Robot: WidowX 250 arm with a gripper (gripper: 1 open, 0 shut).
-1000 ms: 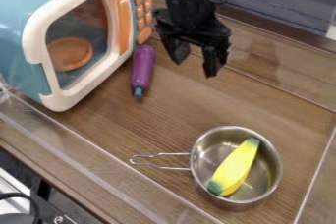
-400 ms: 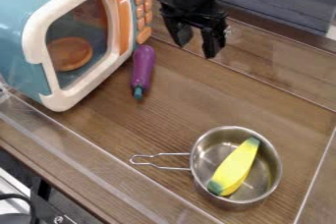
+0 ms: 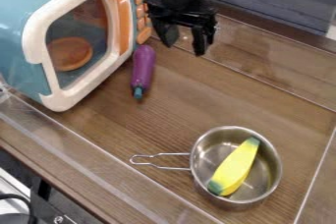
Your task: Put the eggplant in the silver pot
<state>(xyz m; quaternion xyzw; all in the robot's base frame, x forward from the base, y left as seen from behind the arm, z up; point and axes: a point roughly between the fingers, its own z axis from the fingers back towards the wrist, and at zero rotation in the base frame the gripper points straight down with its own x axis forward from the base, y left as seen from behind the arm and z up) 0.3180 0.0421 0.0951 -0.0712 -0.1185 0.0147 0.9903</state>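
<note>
The purple eggplant (image 3: pixel 141 70) lies on the wooden table beside the toy microwave, its green cap at the near end. My black gripper (image 3: pixel 184 42) hangs open just behind and to the right of the eggplant's far end, its fingers pointing down, with nothing between them. The silver pot (image 3: pixel 237 163) sits at the front right, its wire handle pointing left, and a yellow-green oblong toy (image 3: pixel 237 166) lies inside it.
A teal-and-white toy microwave (image 3: pixel 66 31) with its door closed stands at the left, close against the eggplant. A clear plastic rim (image 3: pixel 79 159) runs along the table's front edge. Open wood lies between the eggplant and the pot.
The gripper has moved left and back, coming closer to the eggplant's far end and the microwave. It has stayed open. The eggplant and pot have not moved.
</note>
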